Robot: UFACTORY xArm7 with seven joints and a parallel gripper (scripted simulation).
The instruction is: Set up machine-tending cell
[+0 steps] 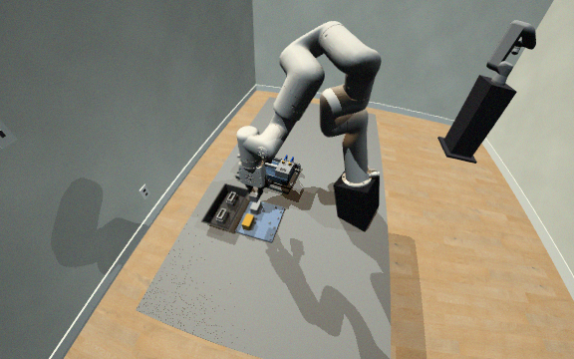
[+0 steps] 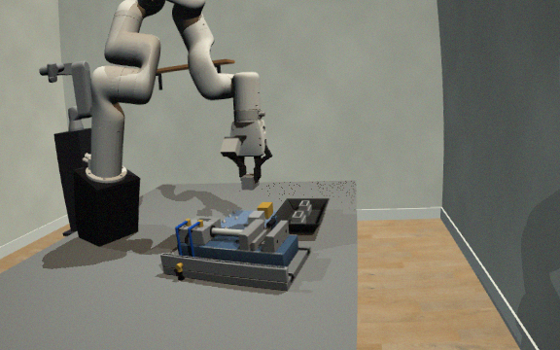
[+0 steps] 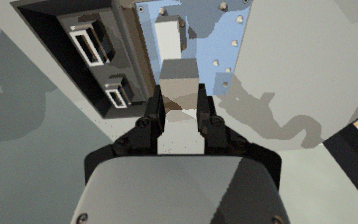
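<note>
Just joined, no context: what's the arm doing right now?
The hand is shut on an aluminium blank, held in the air above the infeed plate. A brass blank lies on the plate. Two finished parts sit in the outfeed tray. No blank is visible in the vise.

Outfeed tray (image 1: 211, 209) beside infeed plate (image 1: 271, 224)

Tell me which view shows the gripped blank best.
The wrist view: the blank fills the centre, clamped between both fingers. The exterior view shows it small below the gripper; the top view shows it tiny, part-hidden by the arm.
</note>
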